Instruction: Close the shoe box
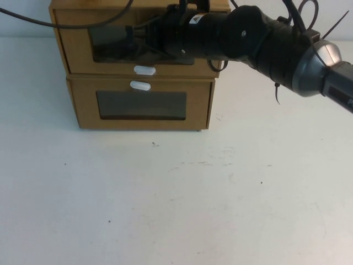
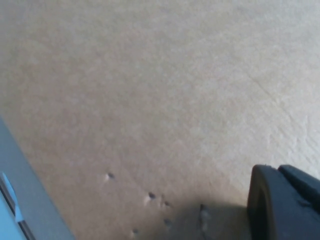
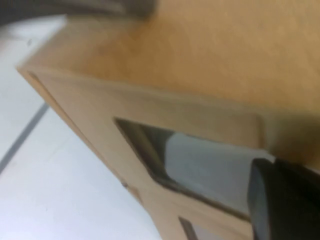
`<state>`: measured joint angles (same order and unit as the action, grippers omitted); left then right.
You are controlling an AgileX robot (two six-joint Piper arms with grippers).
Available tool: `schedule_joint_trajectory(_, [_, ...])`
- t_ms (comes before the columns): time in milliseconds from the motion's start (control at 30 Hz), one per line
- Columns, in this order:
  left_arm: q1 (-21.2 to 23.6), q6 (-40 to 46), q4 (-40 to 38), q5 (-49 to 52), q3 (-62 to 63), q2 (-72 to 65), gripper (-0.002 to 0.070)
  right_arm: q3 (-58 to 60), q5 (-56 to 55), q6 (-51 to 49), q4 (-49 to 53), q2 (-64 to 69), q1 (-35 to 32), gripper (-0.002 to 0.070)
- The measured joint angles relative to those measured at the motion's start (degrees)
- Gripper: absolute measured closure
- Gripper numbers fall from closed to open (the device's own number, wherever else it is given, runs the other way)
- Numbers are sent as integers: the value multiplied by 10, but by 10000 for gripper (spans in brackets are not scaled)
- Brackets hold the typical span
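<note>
Looking down from the high camera, two brown cardboard boxes sit stacked at the far side of the white desk (image 1: 176, 210). The shoe box (image 1: 83, 52) is the upper one, with its white pull tab (image 1: 144, 70) just below its window. Its long axis runs left to right, and its windowed front faces the robot. It looks pushed in roughly flush with the lower box (image 1: 140, 105), whose own tab (image 1: 140, 85) sits above its window.

The right arm reaches in from the right, and the right tool (image 1: 129, 41) is up against the shoe box's window; can't tell if it's spread or pressed together. The left tool (image 2: 282, 202) shows only in its wrist view as a dark corner over plain cardboard, and I can't tell its state either.
</note>
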<state>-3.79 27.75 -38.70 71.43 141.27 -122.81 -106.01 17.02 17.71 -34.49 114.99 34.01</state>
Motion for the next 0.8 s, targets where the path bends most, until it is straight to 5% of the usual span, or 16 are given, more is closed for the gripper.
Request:
schedule_joint_trajectory(533, [0, -2, 53, 11, 9, 156, 680, 0, 181, 11, 53, -143, -6, 687])
schedule_joint_trajectory(800, [0, 34, 95, -12, -196, 366, 680, 0, 325, -45, 181, -224, -11, 687])
